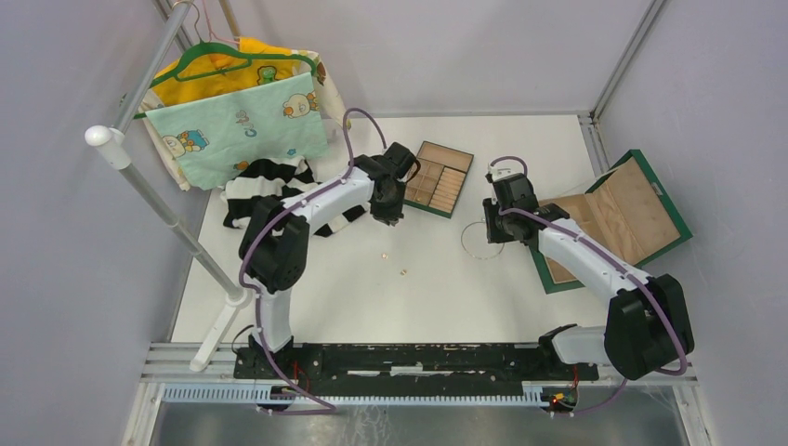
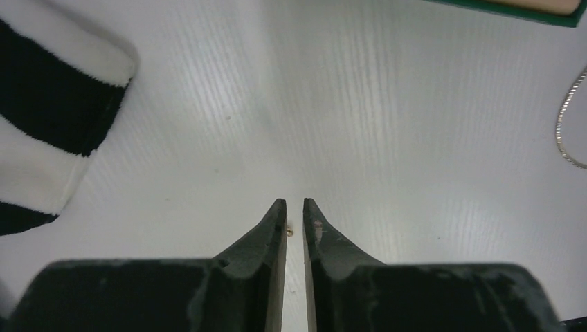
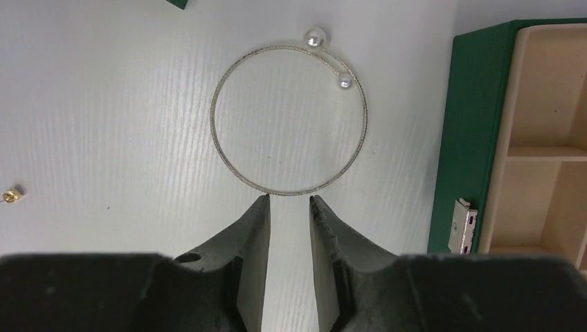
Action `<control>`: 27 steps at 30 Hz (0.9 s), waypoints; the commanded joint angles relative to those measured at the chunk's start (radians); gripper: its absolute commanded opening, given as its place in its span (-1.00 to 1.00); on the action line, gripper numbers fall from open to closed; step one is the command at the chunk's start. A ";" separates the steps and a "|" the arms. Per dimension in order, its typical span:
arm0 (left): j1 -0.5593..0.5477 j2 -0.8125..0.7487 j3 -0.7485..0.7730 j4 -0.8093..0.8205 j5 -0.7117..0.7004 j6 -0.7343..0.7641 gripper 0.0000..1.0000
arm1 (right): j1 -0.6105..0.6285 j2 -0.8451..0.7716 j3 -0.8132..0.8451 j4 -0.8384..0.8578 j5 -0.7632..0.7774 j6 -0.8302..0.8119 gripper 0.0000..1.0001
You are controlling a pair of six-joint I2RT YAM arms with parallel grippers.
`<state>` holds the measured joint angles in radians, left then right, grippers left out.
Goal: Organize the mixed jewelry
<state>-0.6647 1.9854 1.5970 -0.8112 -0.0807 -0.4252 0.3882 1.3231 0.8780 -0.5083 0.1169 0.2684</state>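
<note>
The left gripper (image 2: 295,202) held its jaws a slit apart, a tiny gold piece (image 2: 290,232) showing between them on the table below. The right gripper (image 3: 289,198) stood parted just short of the pearl-tipped wire bangle (image 3: 212,120), which lay flat. Picking looked to be the step in hand: the left one needed to drop astride the gold piece, close, then carry it to the compartment tray (image 1: 426,210). Around them were a white ribbed tabletop (image 1: 446,297), a striped cloth (image 1: 265,186) and grey walls (image 1: 56,279)
</note>
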 commanded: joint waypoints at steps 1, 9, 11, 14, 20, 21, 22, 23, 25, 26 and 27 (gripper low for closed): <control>0.005 -0.104 -0.067 -0.048 -0.041 0.009 -0.55 | -0.001 -0.028 -0.001 0.040 0.003 0.014 -0.34; 0.003 -0.191 -0.208 -0.041 -0.054 -0.009 -0.29 | -0.001 0.021 0.033 0.046 -0.028 -0.008 -0.34; 0.002 -0.184 -0.210 -0.037 -0.057 -0.004 -0.28 | 0.000 0.043 0.051 0.045 -0.035 -0.017 -0.34; 0.000 -0.167 -0.203 -0.029 -0.047 -0.003 -0.28 | 0.000 0.066 0.078 0.044 -0.042 -0.025 -0.34; -0.009 -0.129 -0.203 -0.002 -0.013 -0.004 -0.26 | 0.000 0.097 0.102 0.047 -0.049 -0.034 -0.35; -0.011 -0.119 -0.202 0.004 -0.010 -0.003 -0.27 | 0.000 0.100 0.104 0.047 -0.051 -0.034 -0.34; -0.013 -0.112 -0.201 0.005 -0.005 -0.003 -0.27 | 0.000 0.103 0.104 0.046 -0.051 -0.035 -0.35; -0.017 -0.106 -0.198 0.006 -0.005 -0.001 -0.27 | 0.000 0.105 0.107 0.046 -0.052 -0.037 -0.34; -0.024 -0.094 -0.194 0.005 -0.006 0.000 -0.28 | 0.000 0.108 0.110 0.046 -0.051 -0.038 -0.35; -0.027 -0.091 -0.195 0.004 -0.008 0.000 -0.28 | -0.001 0.110 0.111 0.046 -0.051 -0.038 -0.34; -0.030 -0.091 -0.198 0.003 -0.012 -0.004 -0.28 | -0.001 0.111 0.113 0.044 -0.049 -0.040 -0.34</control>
<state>-0.6796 1.8790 1.3869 -0.8330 -0.1001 -0.4259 0.3882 1.4300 0.9455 -0.4866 0.0685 0.2413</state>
